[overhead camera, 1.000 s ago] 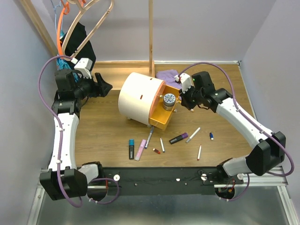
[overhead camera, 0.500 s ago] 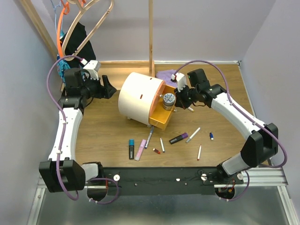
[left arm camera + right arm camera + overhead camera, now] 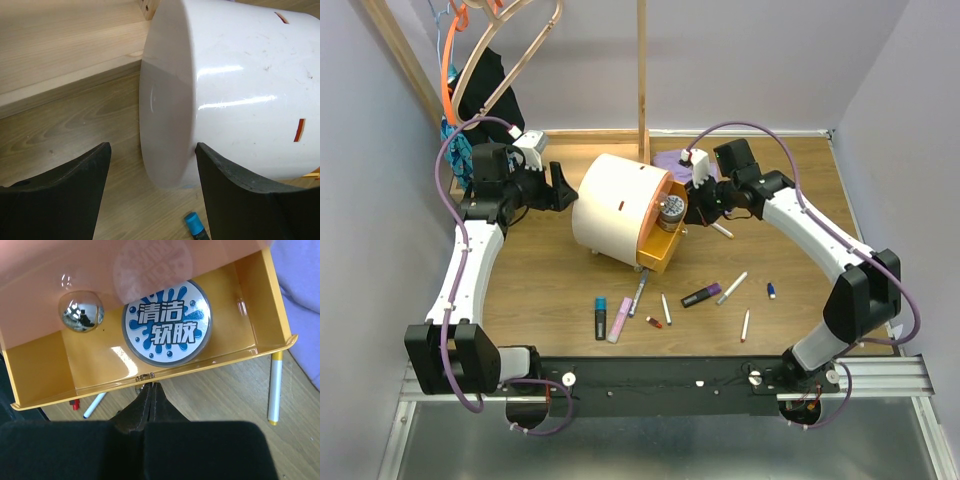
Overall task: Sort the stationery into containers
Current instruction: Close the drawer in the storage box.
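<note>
The cream-white drum container (image 3: 618, 208) lies on its side in the middle of the table, its orange drawer (image 3: 663, 250) partly out. A round blue-and-white tin (image 3: 167, 322) lies in the drawer (image 3: 95, 362). My right gripper (image 3: 692, 212) is shut, its tips (image 3: 152, 386) against the drawer's front edge by a small metal knob. My left gripper (image 3: 564, 188) is open behind the drum (image 3: 225, 90), whose rear edge shows between the fingers (image 3: 60, 200). Loose stationery lies in front: a blue-capped black marker (image 3: 601, 318), a pink marker (image 3: 619, 320), a purple-capped marker (image 3: 701, 295) and white pens (image 3: 732, 288).
A purple cloth (image 3: 675, 158) lies behind the drawer. A wooden post (image 3: 642, 75) rises at the back, and hangers (image 3: 490, 50) hang at the top left. A yellow-tipped white pen (image 3: 274, 387) lies beside my right gripper. A blue marker cap (image 3: 194, 224) shows near my left fingers.
My left gripper has swung right to the drum's rear. My right gripper has moved left against the drawer front, and the drawer has slid partly into the drum.
</note>
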`<action>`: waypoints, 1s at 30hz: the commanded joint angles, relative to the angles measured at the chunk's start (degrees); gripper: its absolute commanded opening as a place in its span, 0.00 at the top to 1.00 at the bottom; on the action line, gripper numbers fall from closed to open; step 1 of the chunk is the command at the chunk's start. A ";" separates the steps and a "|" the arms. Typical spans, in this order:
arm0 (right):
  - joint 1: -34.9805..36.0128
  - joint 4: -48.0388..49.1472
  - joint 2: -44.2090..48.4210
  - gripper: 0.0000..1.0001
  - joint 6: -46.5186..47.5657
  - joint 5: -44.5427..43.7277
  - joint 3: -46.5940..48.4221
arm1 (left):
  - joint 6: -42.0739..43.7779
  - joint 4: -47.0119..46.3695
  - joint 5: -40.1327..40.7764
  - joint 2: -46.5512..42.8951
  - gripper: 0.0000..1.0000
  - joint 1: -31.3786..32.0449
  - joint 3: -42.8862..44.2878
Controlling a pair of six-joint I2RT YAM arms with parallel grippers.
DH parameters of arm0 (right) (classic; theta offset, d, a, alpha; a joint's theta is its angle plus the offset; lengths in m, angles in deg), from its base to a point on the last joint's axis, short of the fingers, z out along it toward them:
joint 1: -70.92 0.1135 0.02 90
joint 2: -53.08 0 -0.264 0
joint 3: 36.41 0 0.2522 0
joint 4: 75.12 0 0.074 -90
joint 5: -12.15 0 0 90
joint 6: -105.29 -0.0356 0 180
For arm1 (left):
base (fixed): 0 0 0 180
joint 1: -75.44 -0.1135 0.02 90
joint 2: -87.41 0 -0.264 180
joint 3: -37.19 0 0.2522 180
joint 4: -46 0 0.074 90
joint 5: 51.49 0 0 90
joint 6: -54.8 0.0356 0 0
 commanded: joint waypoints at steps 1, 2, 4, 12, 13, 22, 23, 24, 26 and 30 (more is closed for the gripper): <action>-0.11 2.01 -2.69 0.99 -1.85 3.68 2.96 | 0.89 -0.42 -0.14 0.62 0.22 0.84 1.47; -0.02 2.18 -3.48 0.99 -2.20 3.94 3.66 | 0.98 -0.51 -0.14 0.62 0.22 0.84 1.38; -0.02 2.36 -4.44 0.99 -2.38 4.73 4.45 | 1.07 -0.51 -0.14 0.53 0.22 0.84 1.20; 0.15 3.86 -8.67 0.99 -4.66 6.49 8.93 | 1.59 -0.16 -0.32 0.71 0.22 0.84 0.85; 0.24 3.94 -9.36 0.99 -4.84 6.58 9.72 | 1.59 -0.16 -0.32 0.79 0.22 0.84 0.94; 1.30 4.74 -11.66 0.98 -6.33 7.72 11.49 | 1.68 -0.69 -0.05 1.41 0.22 0.84 1.29; 1.47 4.82 -11.92 0.98 -6.59 7.72 11.49 | 1.68 -0.60 -0.05 1.50 0.22 0.84 1.38; 1.39 4.91 -12.01 0.98 -6.77 7.81 11.57 | 1.77 -0.60 -0.05 1.67 0.22 0.84 1.46; 1.56 5.08 -12.18 0.99 -7.21 7.90 11.57 | 1.86 -0.69 0.12 2.02 0.22 0.84 1.90; 1.65 5.96 -12.71 0.98 -8.88 8.33 11.66 | 1.77 -0.78 0.03 2.64 0.22 2.41 2.43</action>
